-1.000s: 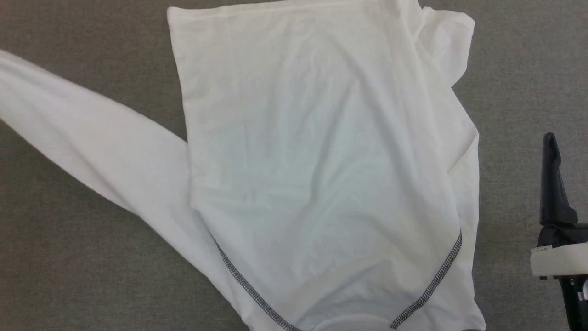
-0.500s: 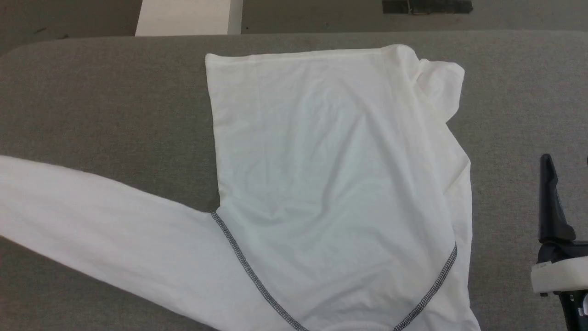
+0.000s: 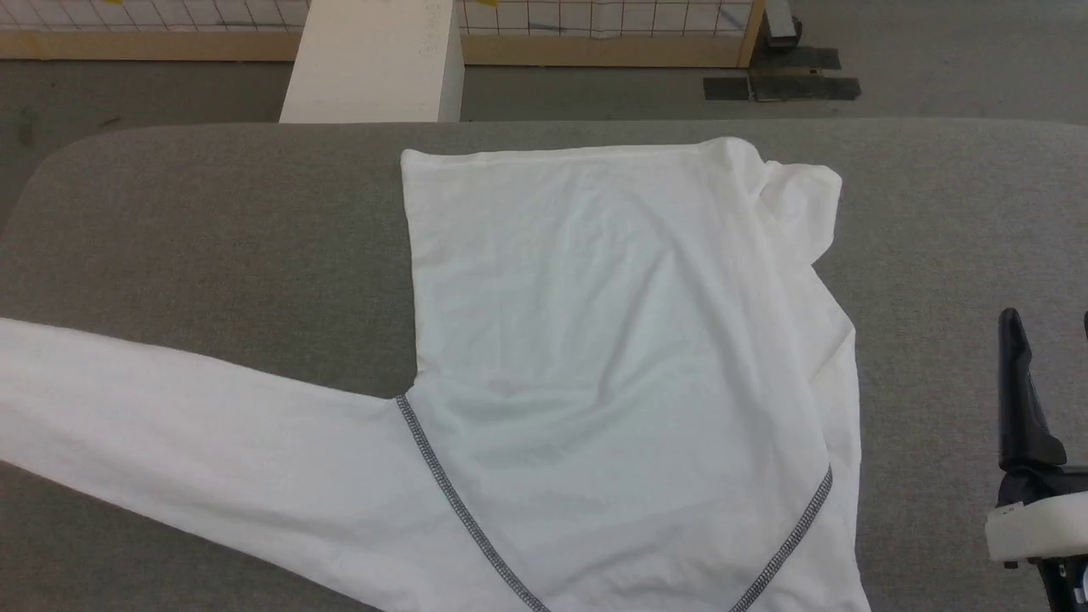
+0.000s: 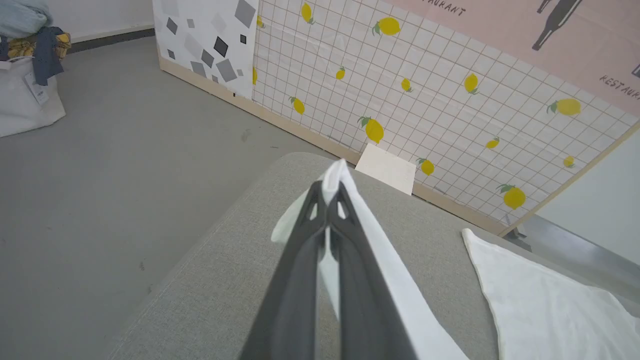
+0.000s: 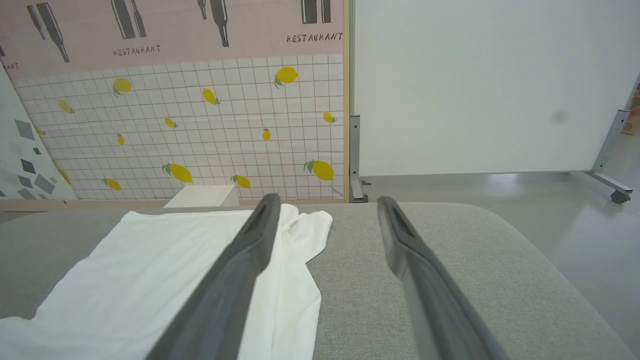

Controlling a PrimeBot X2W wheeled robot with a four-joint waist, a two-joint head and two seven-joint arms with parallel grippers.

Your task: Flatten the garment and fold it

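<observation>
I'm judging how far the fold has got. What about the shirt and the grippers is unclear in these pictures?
Head view: the shirt's neck end is cut off by the bottom edge, and the end of its sleeve by the left edge.
Head view: the right gripper is cut by the right edge.
Left wrist view: the left gripper, shut on the sleeve, hides how much cloth it pinches.

The left gripper (image 4: pixel 330 187) has its two dark fingers pressed together, a bit of the garment (image 4: pixel 338 172) pinched at their tips. The right gripper (image 5: pixel 328 201) holds its fingers wide apart — its pale wrist (image 3: pixel 1033 523) sits low at the head view's right edge.
</observation>
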